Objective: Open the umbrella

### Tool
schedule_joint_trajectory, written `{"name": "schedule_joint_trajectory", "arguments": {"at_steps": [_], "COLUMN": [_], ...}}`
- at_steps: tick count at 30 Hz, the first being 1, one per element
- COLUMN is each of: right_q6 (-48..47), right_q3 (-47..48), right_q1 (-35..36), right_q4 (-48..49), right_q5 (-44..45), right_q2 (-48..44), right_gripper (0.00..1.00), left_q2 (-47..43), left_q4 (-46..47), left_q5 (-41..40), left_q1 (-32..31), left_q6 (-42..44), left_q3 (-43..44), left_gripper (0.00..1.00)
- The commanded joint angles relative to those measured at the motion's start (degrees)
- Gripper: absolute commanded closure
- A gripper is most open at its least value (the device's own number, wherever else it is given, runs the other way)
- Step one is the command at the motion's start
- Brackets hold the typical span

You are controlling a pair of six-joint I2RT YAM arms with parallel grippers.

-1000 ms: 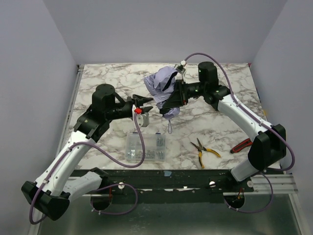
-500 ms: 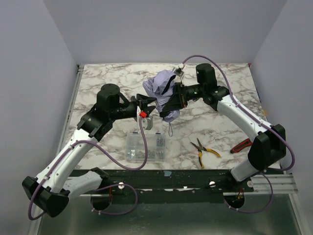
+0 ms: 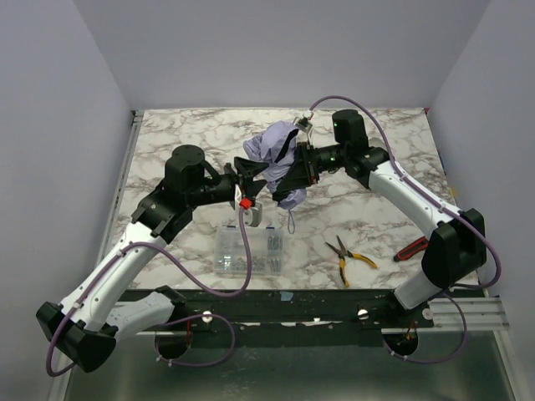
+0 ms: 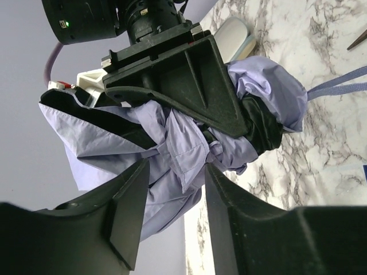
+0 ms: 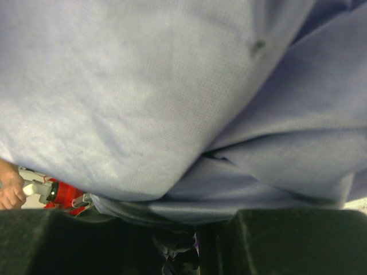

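You've got the umbrella lifted off the desk, by the look of it, approx. mid-width and toward the back. The right jaws are clamped across the bundle near its lower end. The left jaws stand apart just beside the loose cloth — in the left wrist view it fills the gap between them, and I can't tell whether they touch it.

Handling, my read: it's light but soft and floppy. The lilac cloth looks thin and slick, so it'll prob. slide or bunch rather than carry a pull. Don't take hold on cloth alone. Go for the stiff parts: whatever shaft or handle sits inside, which is hidden here. The ribs are likely thin and easy to bend, so pull along the shaft, not across it. The strap dangling below could snag.

Count:
- 1 umbrella
- 1 clear box of screws
- 1 pair of yellow pliers
- 1 red-handled tool by the right arm
- 2 arms — both at the umbrella
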Motion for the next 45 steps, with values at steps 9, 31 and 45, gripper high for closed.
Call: {"name": "schedule_joint_trajectory", "arguments": {"at_steps": [9, 31, 45], "right_q6": [0.1, -4.5, 4.1], "right_q3": [1.6, 0.2, 5.2], "right_q1": [0.6, 0.6, -3.0], "right_q4": [1.9, -2.4, 9.9], "right_q5": [-3.4, 1.2, 4.5], "right_q2": [-0.1, -0.5, -0.8], "right_gripper": [0.99, 0.99, 0.99], "left_q2": [1.5, 8.5, 9.8], "left_q4": [-2.1, 21.5, 18.3], "left_q5": [-3.9, -8.4, 1.9], "left_q1": [-1.9, -4.5, 10.5], "left_q6": [8.8, -26.7, -78.7], "left_q3": [-0.9, 10.0, 15.2], "left_gripper": [0.67, 1.0, 0.18]}}
